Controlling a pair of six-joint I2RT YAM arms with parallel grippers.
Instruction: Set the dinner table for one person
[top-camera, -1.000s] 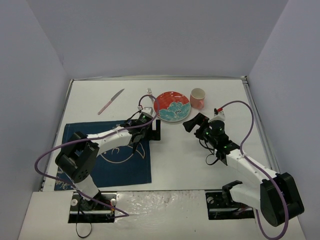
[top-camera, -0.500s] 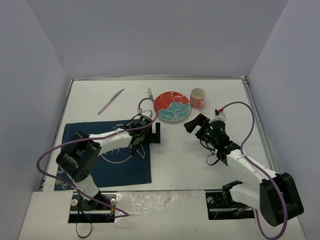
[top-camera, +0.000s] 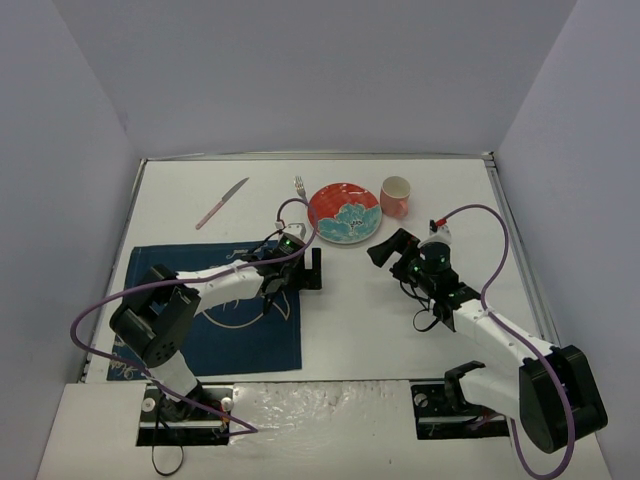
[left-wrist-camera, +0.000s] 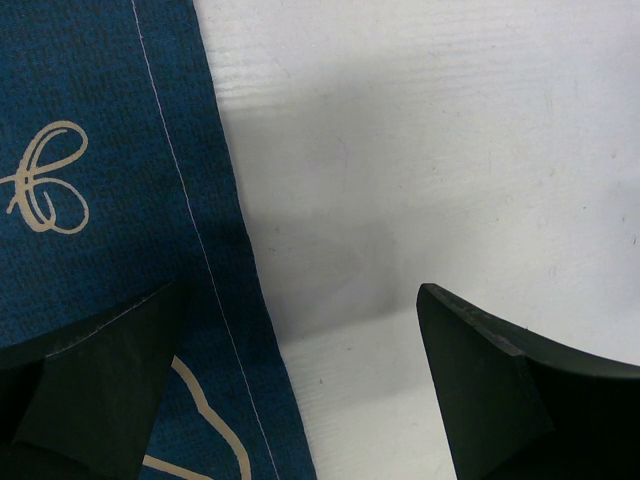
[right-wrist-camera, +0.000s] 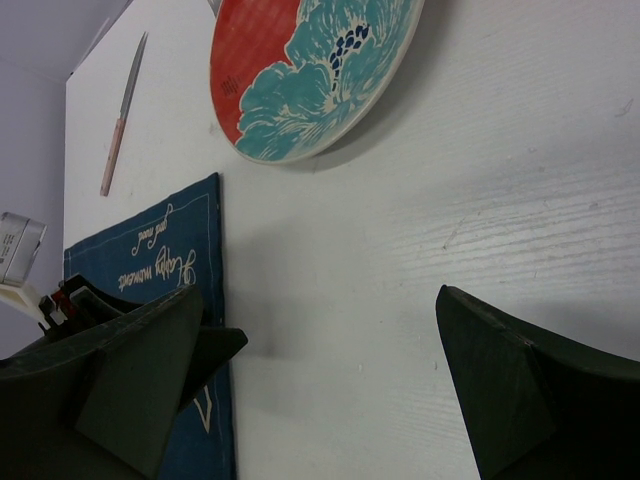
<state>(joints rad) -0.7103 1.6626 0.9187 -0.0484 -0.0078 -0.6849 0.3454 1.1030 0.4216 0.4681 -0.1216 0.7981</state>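
The dinner table (top-camera: 370, 320) is a plain white top. A navy placemat (top-camera: 215, 315) with white drawing lies at the near left. A red plate with a teal flower (top-camera: 343, 212), a pink cup (top-camera: 396, 196), a fork (top-camera: 299, 186) and a pink-handled knife (top-camera: 222, 203) lie at the far side. My left gripper (top-camera: 292, 278) is open and empty, low over the placemat's right edge (left-wrist-camera: 215, 300), one finger over cloth, the other over bare table. My right gripper (top-camera: 395, 252) is open and empty, near of the plate (right-wrist-camera: 310, 70), over bare table (right-wrist-camera: 400, 250).
Grey walls enclose the table on three sides, with a metal rim at the far and right edges. The right wrist view also shows the knife (right-wrist-camera: 122, 110) and the placemat (right-wrist-camera: 150, 260). Purple cables loop off both arms.
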